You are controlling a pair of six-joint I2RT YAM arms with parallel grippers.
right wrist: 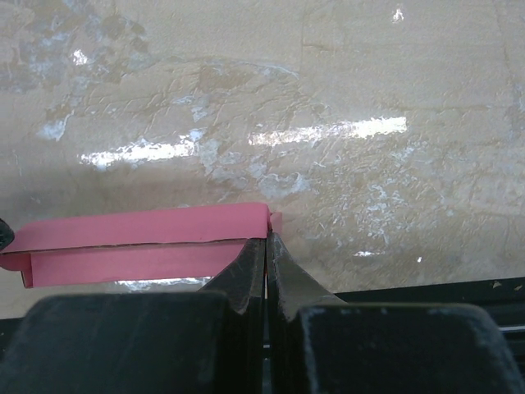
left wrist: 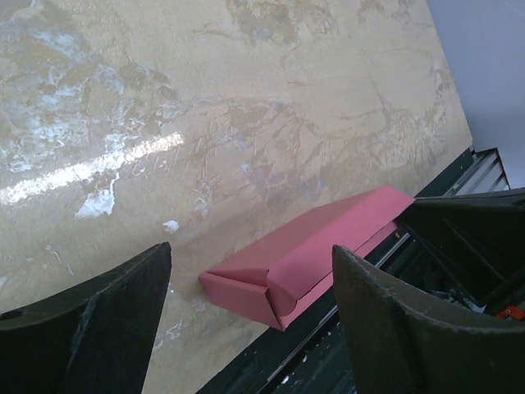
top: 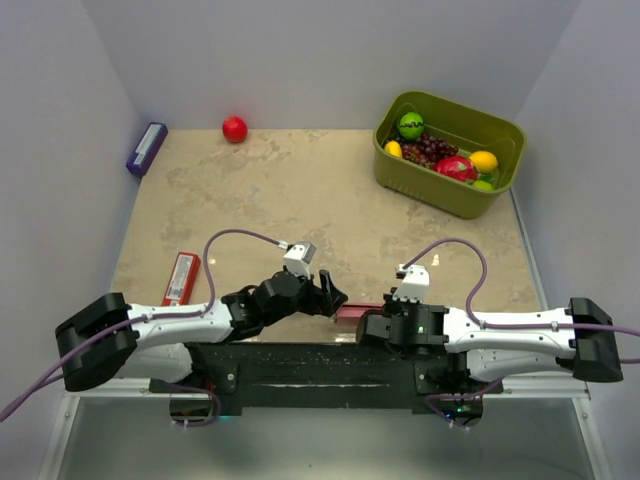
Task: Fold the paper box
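Note:
The pink paper box [top: 357,312] is held partly folded above the table's near edge, between the two grippers. In the left wrist view the paper box [left wrist: 320,242] has its long panels raised and a rounded tab tucked at its near end. My left gripper [top: 335,292] is open and empty; it [left wrist: 250,254] hovers over that end, one finger on each side, not touching. My right gripper [top: 376,320] is shut on the box's right end. In the right wrist view the closed fingertips [right wrist: 256,246] pinch a thin pink edge of the box [right wrist: 139,238].
A red flat packet [top: 181,277] lies at the left. A purple box [top: 146,148] and a red ball [top: 234,129] are at the back left. A green basket [top: 500,125] of fruit stands at the back right. The black base rail [top: 320,365] runs just on the near side of the box.

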